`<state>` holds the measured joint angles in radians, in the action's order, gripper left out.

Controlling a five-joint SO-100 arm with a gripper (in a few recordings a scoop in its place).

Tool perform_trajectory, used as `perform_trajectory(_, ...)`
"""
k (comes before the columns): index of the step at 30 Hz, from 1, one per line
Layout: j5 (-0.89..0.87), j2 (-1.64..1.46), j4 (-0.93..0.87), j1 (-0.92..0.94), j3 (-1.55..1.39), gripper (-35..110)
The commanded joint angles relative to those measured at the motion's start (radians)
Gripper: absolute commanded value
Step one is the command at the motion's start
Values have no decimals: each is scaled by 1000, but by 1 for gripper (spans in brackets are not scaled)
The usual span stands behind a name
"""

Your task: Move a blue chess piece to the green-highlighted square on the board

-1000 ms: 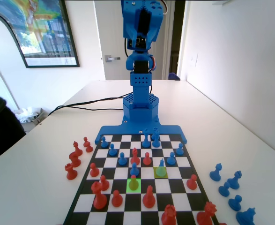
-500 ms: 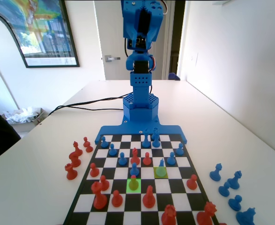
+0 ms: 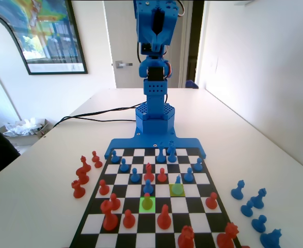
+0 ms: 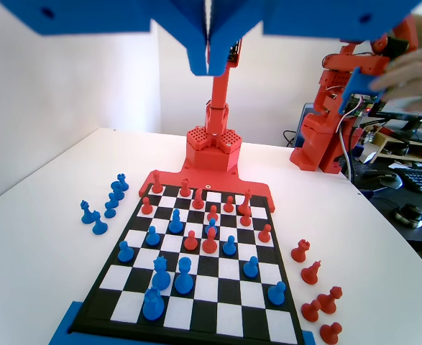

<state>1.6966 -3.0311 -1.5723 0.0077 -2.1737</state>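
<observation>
So here we've got the gripper (image 4: 208,68) hanging high above the board (image 4: 196,316), jaws pressed together with nothing between them. In the fixed view the blue chess piece (image 3: 178,180) sits on the duller yellow-green square (image 3: 177,189), right of centre, and the green-highlighted square (image 3: 147,203) is one row nearer and a bit left, with a red pawn (image 3: 147,199) standing on it. We also see captured blue pieces (image 3: 254,206) off the board's right side and red ones (image 3: 84,173) off the left.
</observation>
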Motion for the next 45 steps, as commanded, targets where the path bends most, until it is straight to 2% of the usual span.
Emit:
perform_trajectory(1, 12, -21, 9, -5, 81, 1)
perform_trajectory(10, -14, -21, -118, -6, 262, 1)
perform_trajectory(20, -64, -6, -129, -12, 333, 1)
perform_trajectory(29, -155, 322, -245, -54, 617, 1)
perform_trajectory(33, -192, 439, -173, -20, 543, 1)
perform_trajectory(39, -242, 620, 44, 69, 354, 1)
perform_trajectory(45, -264, 831, 167, 150, 291, 1)
